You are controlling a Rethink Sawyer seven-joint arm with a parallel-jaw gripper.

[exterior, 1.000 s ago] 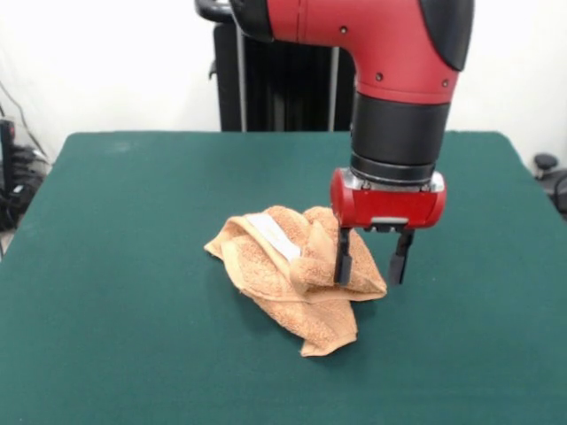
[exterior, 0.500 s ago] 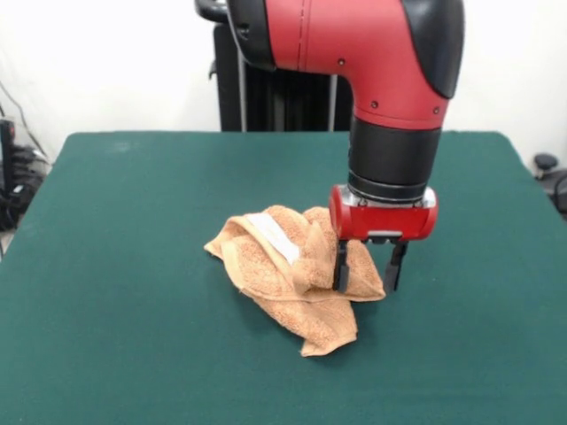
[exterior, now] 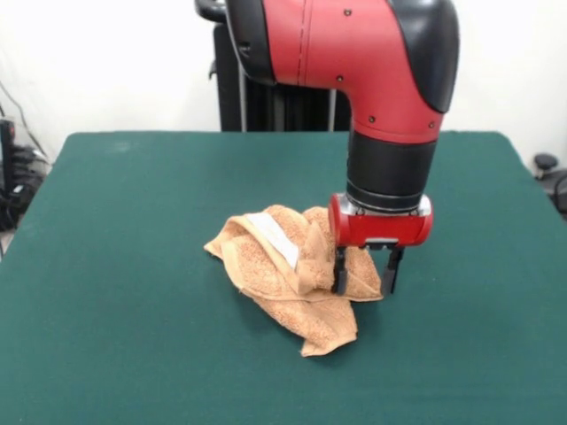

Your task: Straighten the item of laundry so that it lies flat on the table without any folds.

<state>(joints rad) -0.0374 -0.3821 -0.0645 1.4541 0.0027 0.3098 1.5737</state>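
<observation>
The orange-tan terry towel (exterior: 283, 270) lies crumpled in a folded heap near the middle of the dark green table (exterior: 133, 266), with its small white label (exterior: 273, 235) facing up. My gripper (exterior: 363, 276) hangs straight down at the heap's right edge. Its jaws are open and straddle the towel's right-hand fold. The left finger (exterior: 339, 270) rests against the cloth and the right finger (exterior: 391, 271) stands just off the towel over the felt.
The robot's black pedestal (exterior: 266, 88) stands behind the table's far edge. Dark equipment and cables (exterior: 13, 177) sit off the table's left side, and a black knob (exterior: 547, 164) shows at the right.
The gripper has come down a little and shifted slightly left onto the towel's right edge. The jaws stay open. The towel has not moved.
</observation>
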